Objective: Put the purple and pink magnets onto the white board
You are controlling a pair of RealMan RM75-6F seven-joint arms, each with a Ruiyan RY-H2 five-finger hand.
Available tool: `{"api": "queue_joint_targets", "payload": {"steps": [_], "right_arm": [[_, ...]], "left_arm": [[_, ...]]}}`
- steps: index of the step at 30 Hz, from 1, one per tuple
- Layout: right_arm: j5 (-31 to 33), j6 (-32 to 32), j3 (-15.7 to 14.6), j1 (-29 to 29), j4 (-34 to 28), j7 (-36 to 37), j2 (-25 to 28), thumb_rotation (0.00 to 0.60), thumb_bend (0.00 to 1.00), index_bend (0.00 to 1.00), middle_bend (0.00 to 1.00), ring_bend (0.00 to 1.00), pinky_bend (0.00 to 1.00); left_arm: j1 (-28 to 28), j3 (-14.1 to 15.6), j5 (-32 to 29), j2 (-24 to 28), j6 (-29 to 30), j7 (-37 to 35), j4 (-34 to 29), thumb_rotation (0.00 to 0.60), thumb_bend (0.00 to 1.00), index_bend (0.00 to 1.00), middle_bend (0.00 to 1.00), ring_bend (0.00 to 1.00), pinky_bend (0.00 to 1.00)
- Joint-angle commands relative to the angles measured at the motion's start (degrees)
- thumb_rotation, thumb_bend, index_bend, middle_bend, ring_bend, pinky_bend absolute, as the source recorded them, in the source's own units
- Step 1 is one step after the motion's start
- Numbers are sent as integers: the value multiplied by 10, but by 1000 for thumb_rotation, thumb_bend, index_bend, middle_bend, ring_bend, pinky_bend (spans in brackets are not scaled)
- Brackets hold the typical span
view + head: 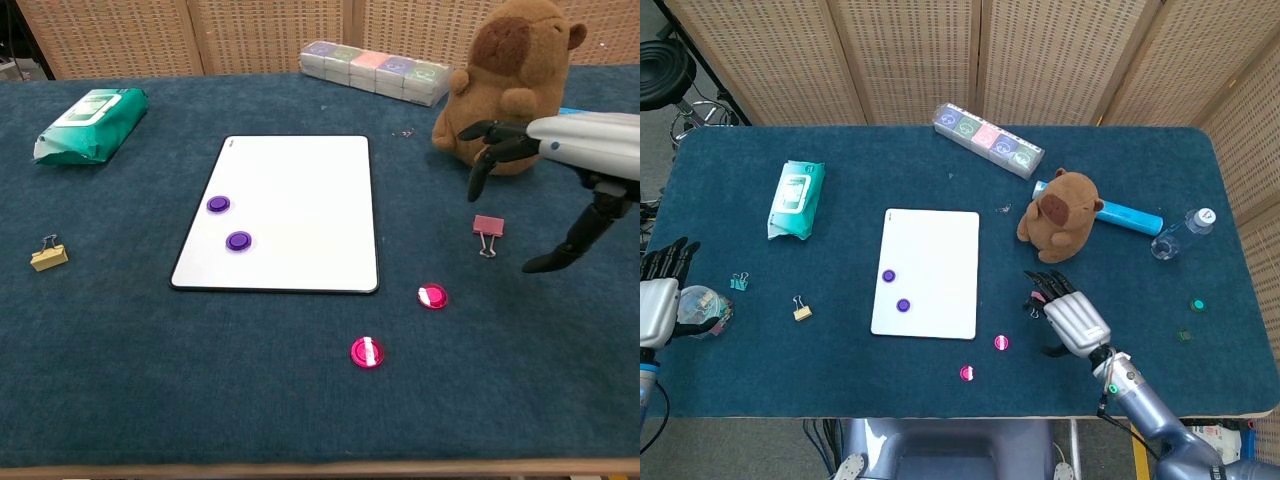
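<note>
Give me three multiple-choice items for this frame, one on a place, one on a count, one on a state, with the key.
1. Where do the pink magnets lie?
A. on the white board
B. on the table cloth, off the board's near right corner
C. on the wipes pack

2. How many purple magnets are on the white board?
A. none
B. two
C. four

3. What is the right hand doing?
A. holding a pink magnet
B. pressing on the board
C. hovering open, holding nothing

Key: 1 B, the pink magnets lie off the white board. 2 B, two purple magnets sit on it. 3 C, the right hand has spread, empty fingers.
</note>
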Motion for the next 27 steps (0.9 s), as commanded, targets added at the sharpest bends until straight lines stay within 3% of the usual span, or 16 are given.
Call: {"api": "queue_joint_targets", "payload": {"steps": [1, 9, 14, 27], "right_arm": [[47, -18, 9, 24, -1, -48, -36, 600, 122, 338, 0, 0, 0], [125, -9, 2, 42, -1, -114, -77, 600, 162, 325, 0, 0, 0], [145, 7, -6, 46, -2, -135, -96, 600, 234, 368, 0, 0, 0], [177, 29, -24, 60, 7, -158, -129, 600, 237, 390, 0, 0, 0]], "left_arm": [[3, 0, 11, 5, -11, -5, -2, 600, 24, 0, 0, 0, 0], [14, -6, 35, 12, -20, -15, -6, 600, 24, 0, 0, 0, 0], [21, -11, 47, 15, -22, -26, -5, 600, 24, 0, 0, 0, 0], [36, -25, 65, 21, -40, -38, -3, 600, 24, 0, 0, 0, 0]]}}
